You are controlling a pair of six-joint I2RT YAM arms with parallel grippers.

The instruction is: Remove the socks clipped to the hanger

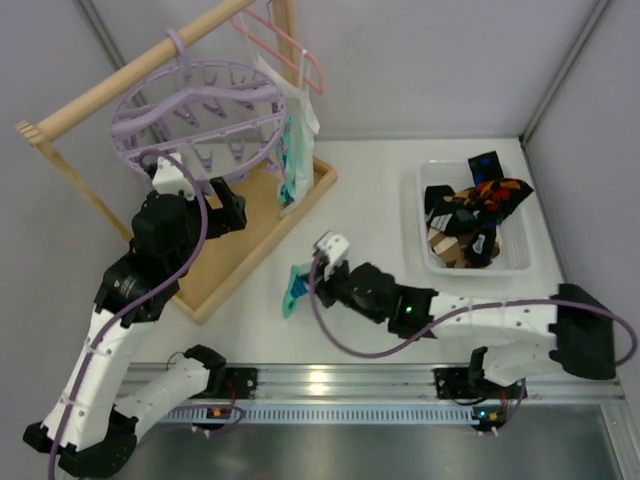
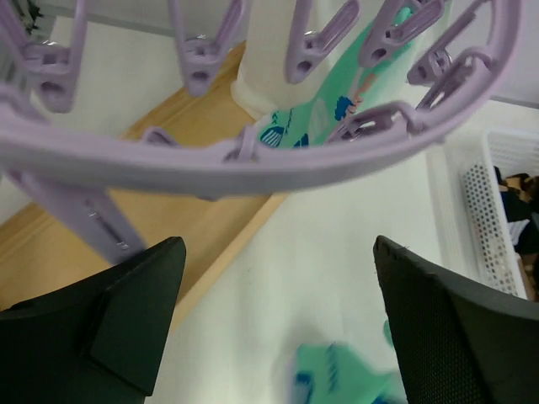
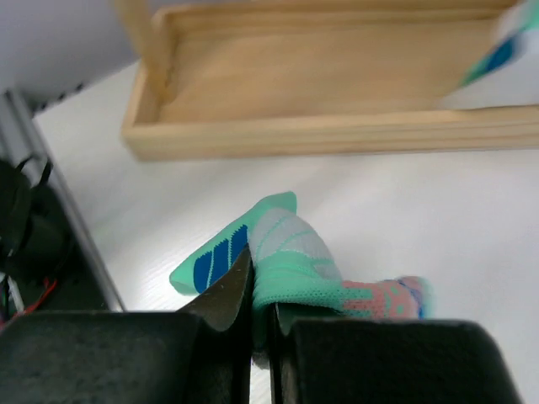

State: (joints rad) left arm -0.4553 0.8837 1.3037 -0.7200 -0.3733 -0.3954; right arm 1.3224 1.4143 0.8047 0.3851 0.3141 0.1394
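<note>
The lavender round hanger [image 1: 200,105] hangs from a wooden rail at the back left. One mint-green sock [image 1: 297,160] still hangs clipped at its right side, next to a white cloth; it also shows in the left wrist view [image 2: 324,114] behind the hanger ring [image 2: 253,156]. My right gripper [image 1: 312,272] is shut on another mint-green sock [image 3: 290,257], which hangs above the table [image 1: 296,288]. My left gripper [image 2: 278,290] is open and empty, just below the hanger's near rim.
A white basket [image 1: 432,262] at the right holds black and diamond-patterned socks [image 1: 480,205]. A wooden tray base [image 1: 255,235] lies under the hanger. A thin pink hanger [image 1: 290,45] hangs on the rail behind.
</note>
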